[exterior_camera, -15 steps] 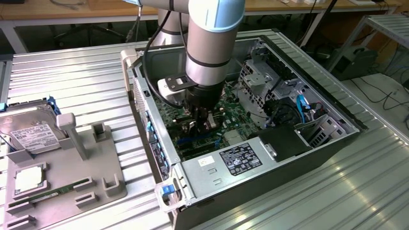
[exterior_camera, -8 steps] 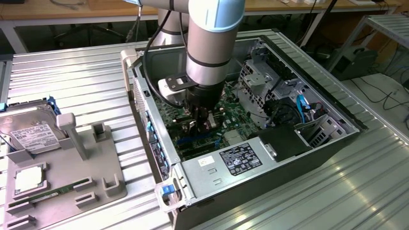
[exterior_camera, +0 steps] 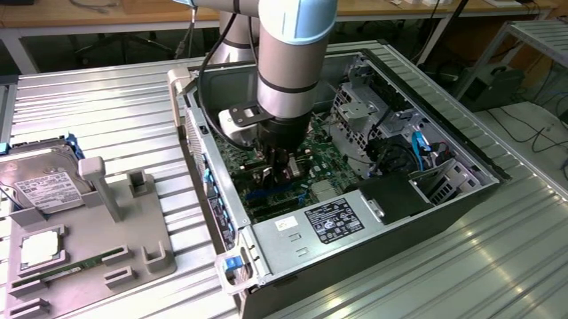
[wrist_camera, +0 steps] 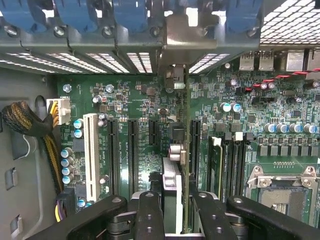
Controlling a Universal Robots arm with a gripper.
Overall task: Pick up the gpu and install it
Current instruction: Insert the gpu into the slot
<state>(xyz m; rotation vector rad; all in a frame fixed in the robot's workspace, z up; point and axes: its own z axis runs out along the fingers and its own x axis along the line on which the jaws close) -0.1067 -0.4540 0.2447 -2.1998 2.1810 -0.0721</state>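
At the exterior view's left, a silver hard drive (exterior_camera: 44, 183) with a white label leans in a grey holder tray (exterior_camera: 133, 232) on the ribbed metal table (exterior_camera: 106, 113). A square processor chip (exterior_camera: 40, 247) and a slim green memory stick (exterior_camera: 53, 272) lie in the tray's other recesses.

Further right, the open computer case (exterior_camera: 355, 226) lies on its side with the motherboard (exterior_camera: 328, 169) facing up. The arm (exterior_camera: 288, 66) reaches straight down into it, and the gripper (exterior_camera: 279, 166) hangs low over the board, near the case's rear wall. Right of it come the labelled power supply (exterior_camera: 333, 219), the metal drive cage (exterior_camera: 364, 109) and a blue cable (exterior_camera: 419, 143).

In the wrist view, a braided cable bundle (wrist_camera: 20, 120) runs along the case wall. Beside it on the board are a long white slot (wrist_camera: 91, 155) and several black slots (wrist_camera: 132, 155).

The gpu (wrist_camera: 182, 170) stands on edge between the two dark fingers (wrist_camera: 150, 215) (from here it reads as a thin upright line with a silver part on one side). One finger is on each face, and the jaws are clamped on the card. Its far end reaches the rear slot openings, where a silver bracket (wrist_camera: 175, 35) sits against the case wall. The card lines up with one of the black slots below it; whether its edge is seated I cannot tell. Past the card lie the memory slots (wrist_camera: 227, 165) and the processor socket (wrist_camera: 285, 190).
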